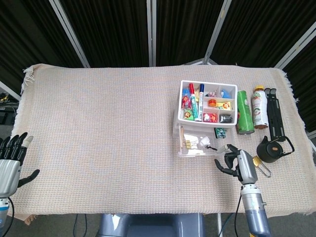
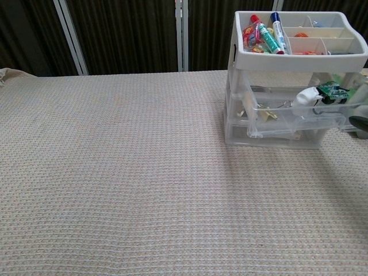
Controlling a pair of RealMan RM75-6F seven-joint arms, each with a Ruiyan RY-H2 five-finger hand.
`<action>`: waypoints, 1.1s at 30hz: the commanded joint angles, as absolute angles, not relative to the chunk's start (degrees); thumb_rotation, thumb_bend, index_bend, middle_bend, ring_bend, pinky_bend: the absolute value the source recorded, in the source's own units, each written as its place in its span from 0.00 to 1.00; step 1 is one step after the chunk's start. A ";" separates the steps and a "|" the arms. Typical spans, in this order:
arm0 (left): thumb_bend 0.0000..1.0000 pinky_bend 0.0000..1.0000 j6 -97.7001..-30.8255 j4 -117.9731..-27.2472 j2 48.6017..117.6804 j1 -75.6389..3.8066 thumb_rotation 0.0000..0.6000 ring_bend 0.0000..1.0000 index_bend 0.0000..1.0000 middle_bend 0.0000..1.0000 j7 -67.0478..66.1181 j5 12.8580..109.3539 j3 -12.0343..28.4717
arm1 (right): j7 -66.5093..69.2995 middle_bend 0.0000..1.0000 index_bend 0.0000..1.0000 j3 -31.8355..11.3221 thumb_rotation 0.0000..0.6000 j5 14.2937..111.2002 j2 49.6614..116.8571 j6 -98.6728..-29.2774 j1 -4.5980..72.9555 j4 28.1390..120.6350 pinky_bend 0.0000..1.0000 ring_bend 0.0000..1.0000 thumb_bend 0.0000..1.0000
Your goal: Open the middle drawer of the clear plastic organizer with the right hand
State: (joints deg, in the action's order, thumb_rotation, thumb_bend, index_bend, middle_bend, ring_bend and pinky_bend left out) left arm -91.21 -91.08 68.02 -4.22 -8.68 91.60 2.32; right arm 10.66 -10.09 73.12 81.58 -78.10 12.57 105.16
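The clear plastic organizer (image 1: 180, 109) (image 2: 299, 59) stands right of the table's centre, with markers and small items in its white top tray. Its middle drawer (image 1: 196, 152) (image 2: 299, 121) is pulled well out toward me and holds a white piece, a green piece and clips. My right hand (image 1: 236, 164) sits at the drawer's front right corner, fingers curled on its front. The chest view shows only the edge of that right hand (image 2: 360, 119). My left hand (image 1: 11, 165) hangs open off the table's left edge, far from everything.
Right of the organizer stand a green can (image 1: 244, 112) and a white bottle (image 1: 259, 107), then a black folded stand (image 1: 273, 113). A black round object (image 1: 270, 149) and a gold carabiner (image 1: 262, 166) lie close to my right hand. A woven cloth (image 1: 98, 123) covers the table.
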 commanded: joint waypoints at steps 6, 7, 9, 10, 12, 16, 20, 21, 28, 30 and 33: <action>0.17 0.00 -91.24 -91.12 68.01 -4.22 1.00 0.00 0.00 0.00 -8.69 91.61 2.35 | 11.22 0.67 0.53 -9.81 1.00 73.72 81.05 -78.39 12.02 105.72 0.66 0.74 0.22; 0.17 0.00 -91.25 -91.13 68.01 -4.21 1.00 0.00 0.00 0.00 -8.69 91.60 2.35 | 11.26 0.66 0.50 -9.71 1.00 73.86 80.99 -78.45 11.93 105.79 0.66 0.73 0.22; 0.17 0.00 -91.34 -91.19 67.99 -4.20 1.00 0.00 0.00 0.00 -8.76 91.72 2.33 | 11.41 0.65 0.42 -9.21 1.00 74.14 80.66 -78.14 11.73 106.07 0.66 0.73 0.21; 0.17 0.00 -91.46 -91.21 67.99 -4.17 1.00 0.00 0.00 0.00 -8.83 91.82 2.32 | 11.63 0.65 0.37 -9.00 1.00 74.19 80.45 -77.93 11.63 106.31 0.65 0.73 0.21; 0.17 0.00 -91.67 -91.28 67.98 -4.11 1.00 0.00 0.00 0.00 -8.88 91.94 2.34 | 11.89 0.65 0.29 -8.65 1.00 74.52 80.07 -77.74 11.45 106.76 0.65 0.72 0.20; 0.17 0.00 -91.84 -91.40 67.91 -4.04 1.00 0.00 0.00 0.00 -8.79 91.95 2.36 | 12.26 0.64 0.18 -7.94 1.00 75.87 79.84 -78.08 11.03 107.37 0.65 0.72 0.20; 0.17 0.00 -91.84 -91.43 67.84 -4.02 1.00 0.00 0.00 0.00 -8.73 91.88 2.39 | 12.49 0.64 0.13 -7.00 1.00 77.71 79.68 -79.26 10.16 107.80 0.65 0.72 0.16; 0.17 0.00 -91.91 -91.44 67.82 -3.99 1.00 0.00 0.00 0.00 -8.72 91.89 2.40 | 12.65 0.64 0.13 -6.75 1.00 78.19 79.65 -79.57 9.93 107.76 0.65 0.72 0.15; 0.17 0.00 -92.16 -91.51 67.75 -3.89 1.00 0.00 0.00 0.00 -8.70 91.97 2.45 | 13.49 0.65 0.14 -5.14 1.00 82.52 78.76 -82.33 8.36 107.97 0.65 0.72 0.13; 0.17 0.00 -92.19 -91.54 67.69 -3.87 1.00 0.00 0.00 0.00 -8.64 91.91 2.49 | 12.95 0.65 0.16 -4.97 1.00 84.55 78.30 -84.11 7.78 108.33 0.66 0.72 0.12; 0.17 0.00 -92.34 -91.55 67.63 -3.81 1.00 0.00 0.00 0.00 -8.54 91.85 2.57 | 10.75 0.68 0.20 -5.71 1.00 86.46 77.09 -85.99 7.58 109.86 0.67 0.74 0.07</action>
State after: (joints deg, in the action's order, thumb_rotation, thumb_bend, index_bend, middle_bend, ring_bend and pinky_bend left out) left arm -92.34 -91.55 67.63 -3.81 -8.54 91.85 2.57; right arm 12.33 -5.34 85.53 78.02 -84.95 7.91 108.79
